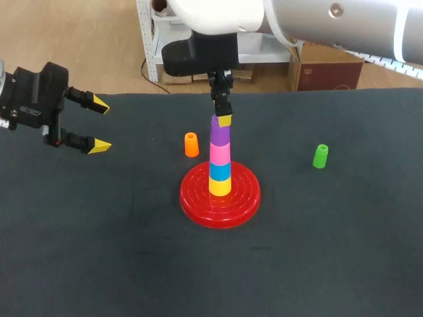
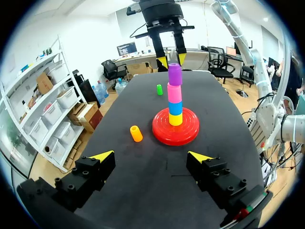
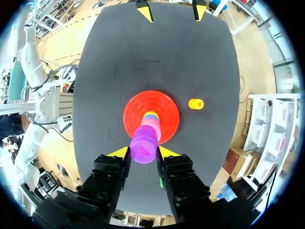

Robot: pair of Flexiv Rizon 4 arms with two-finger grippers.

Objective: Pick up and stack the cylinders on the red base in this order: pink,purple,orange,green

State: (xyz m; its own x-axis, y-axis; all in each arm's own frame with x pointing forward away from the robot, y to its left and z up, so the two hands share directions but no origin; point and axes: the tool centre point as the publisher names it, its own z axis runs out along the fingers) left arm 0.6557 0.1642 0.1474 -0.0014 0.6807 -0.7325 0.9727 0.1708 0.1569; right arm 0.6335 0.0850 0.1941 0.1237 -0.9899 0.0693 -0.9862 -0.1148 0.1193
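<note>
R gripper [image 3: 143, 153] is clamped on the purple cyl [image 1: 220, 132]. Both yellow tips press its top end from opposite sides, arm pointing straight down over it.

Stack, all directly under the R gripper:
- Purple sits upright on the pink cyl [image 1: 220, 153].
- Pink sits on a blue cyl [image 1: 220, 170].
- Blue sits on a yellow cyl [image 1: 220, 187].
- Yellow sits at the centre of the red base [image 1: 198, 205].
- The stack looks straight.

Orange cyl [image 1: 191, 144] stands on the black table [image 1: 344, 251], off the base but near its rim. It's lower than the R gripper, on the side toward the L gripper [image 1: 99, 124].

Green cyl [image 1: 320, 156] is also standing, on the opposite side of the stack. It's well apart from the base and farther out than orange.

L gripper is released, jaws wide apart, holding nothing. It's held over the table, well apart from the stack. From its wrist cam:
- The stack is straight ahead.
- Orange cyl is ahead, nearer than the base and a bit off to one side.
- Green cyl is far ahead, beyond the base.
- R gripper shows at the top of the stack, tips either side of purple's upper end.
</note>
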